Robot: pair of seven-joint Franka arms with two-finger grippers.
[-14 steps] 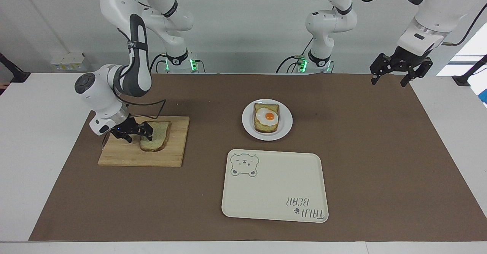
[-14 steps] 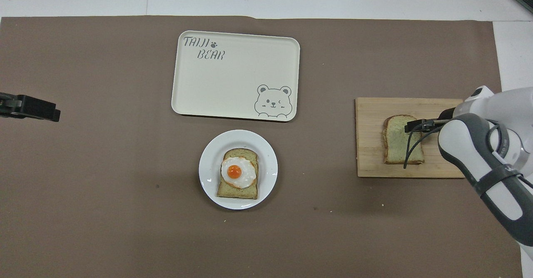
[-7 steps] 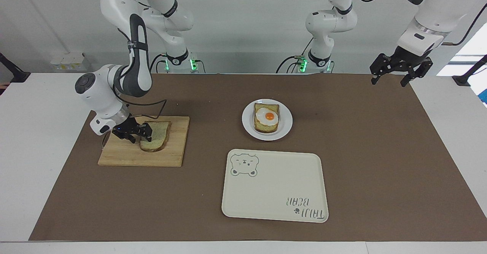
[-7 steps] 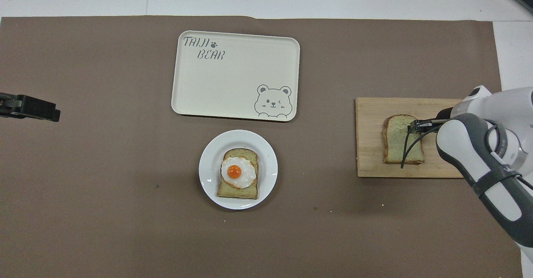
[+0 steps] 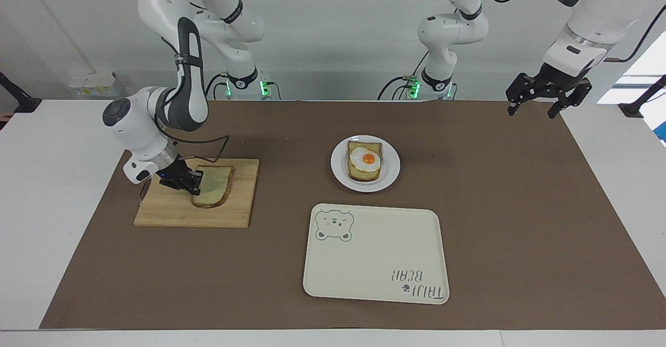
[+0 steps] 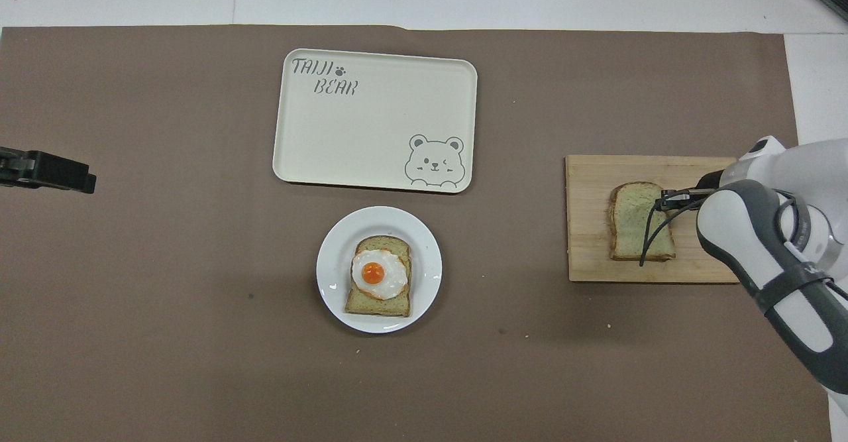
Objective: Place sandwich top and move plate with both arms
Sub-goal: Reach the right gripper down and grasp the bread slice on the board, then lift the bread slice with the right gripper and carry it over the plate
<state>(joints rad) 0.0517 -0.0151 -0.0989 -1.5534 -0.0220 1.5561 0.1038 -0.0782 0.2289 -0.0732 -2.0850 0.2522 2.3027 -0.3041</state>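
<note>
The sandwich top (image 5: 216,187), a pale speckled slice with brown crust, lies on a wooden cutting board (image 5: 166,213) at the right arm's end of the table. My right gripper (image 5: 191,180) is down at the board with its fingers closed on the slice's edge; in the overhead view its tip (image 6: 666,197) sits on the slice (image 6: 633,220). The small white plate (image 5: 338,174) stands mid-table with a toast slice bearing a fried egg (image 5: 365,161); it also shows in the overhead view (image 6: 331,276). My left gripper (image 5: 547,97) waits open, raised over the left arm's end of the table.
A cream rectangular tray with a bear drawing (image 5: 374,258) lies farther from the robots than the plate, close beside it; it also shows in the overhead view (image 6: 371,130). A brown mat (image 5: 520,206) covers the table. The cutting board (image 6: 589,256) lies toward the right arm's end.
The right gripper's fingers have drawn together on the slice's edge, from spread wide a second ago. The slice, plate and left arm have not moved.
</note>
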